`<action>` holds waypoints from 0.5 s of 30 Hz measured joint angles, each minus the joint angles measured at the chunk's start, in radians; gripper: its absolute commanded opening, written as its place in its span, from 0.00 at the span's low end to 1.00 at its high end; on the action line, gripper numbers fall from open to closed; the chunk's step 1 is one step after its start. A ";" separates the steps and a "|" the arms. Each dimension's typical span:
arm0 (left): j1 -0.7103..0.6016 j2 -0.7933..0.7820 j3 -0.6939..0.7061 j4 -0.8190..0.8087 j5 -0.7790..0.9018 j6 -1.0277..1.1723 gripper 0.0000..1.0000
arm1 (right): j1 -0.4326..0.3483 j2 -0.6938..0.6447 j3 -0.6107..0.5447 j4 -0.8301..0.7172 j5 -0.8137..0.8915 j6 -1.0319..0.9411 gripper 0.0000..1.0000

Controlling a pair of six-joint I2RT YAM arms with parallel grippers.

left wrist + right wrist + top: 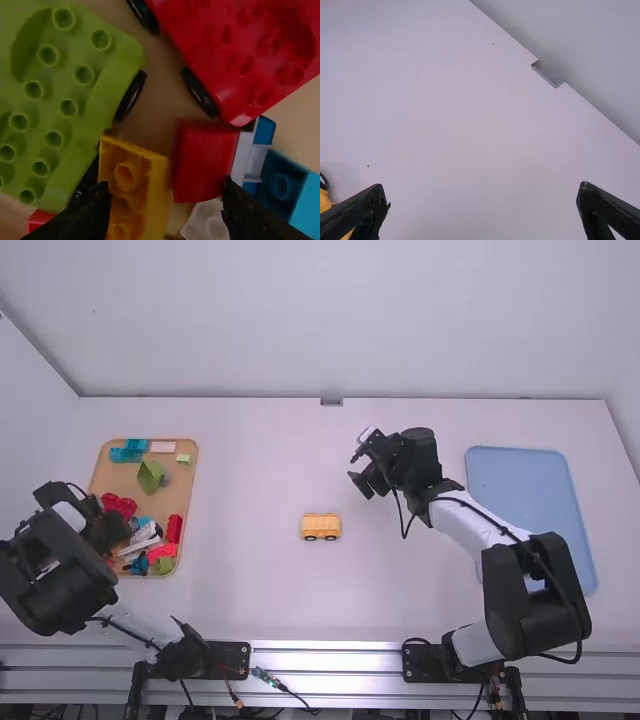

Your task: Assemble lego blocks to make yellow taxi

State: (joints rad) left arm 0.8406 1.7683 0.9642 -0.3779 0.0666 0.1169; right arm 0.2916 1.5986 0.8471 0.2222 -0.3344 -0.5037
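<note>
Left gripper (166,185): fingers apart, nothing clamped, low over the parts tray (122,480). Between them in the left wrist view, a yellow brick (126,175) with a red brick (205,160) right beside it. Green wheeled base (62,105) and red wheeled base (245,55) lie close by. Right gripper (482,187): wide, empty, over the table (250,590). Yellow wheeled taxi body (321,527) sits mid-table, upright on its wheels. Step, likely: fetching the next yellow part. Next move: line up on the yellow brick alone, since closing here could snag the red one, then lift out.
</note>
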 measured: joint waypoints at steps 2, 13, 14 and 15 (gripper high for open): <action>0.000 0.000 -0.003 -0.009 -0.005 0.000 0.58 | 0.000 0.000 0.000 -0.001 0.000 0.002 1.00; 0.000 -0.002 -0.003 -0.007 0.033 -0.002 0.59 | 0.000 0.000 0.000 0.000 0.001 0.001 1.00; 0.000 -0.003 -0.003 -0.008 0.043 0.001 0.60 | 0.000 0.000 0.000 0.000 0.000 -0.002 1.00; 0.000 -0.006 -0.003 -0.008 0.054 0.001 0.60 | 0.000 0.000 0.000 -0.001 0.001 -0.002 1.00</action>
State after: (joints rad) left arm 0.8402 1.7622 0.9607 -0.3859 0.1207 0.1177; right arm 0.2916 1.5986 0.8471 0.2214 -0.3336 -0.5060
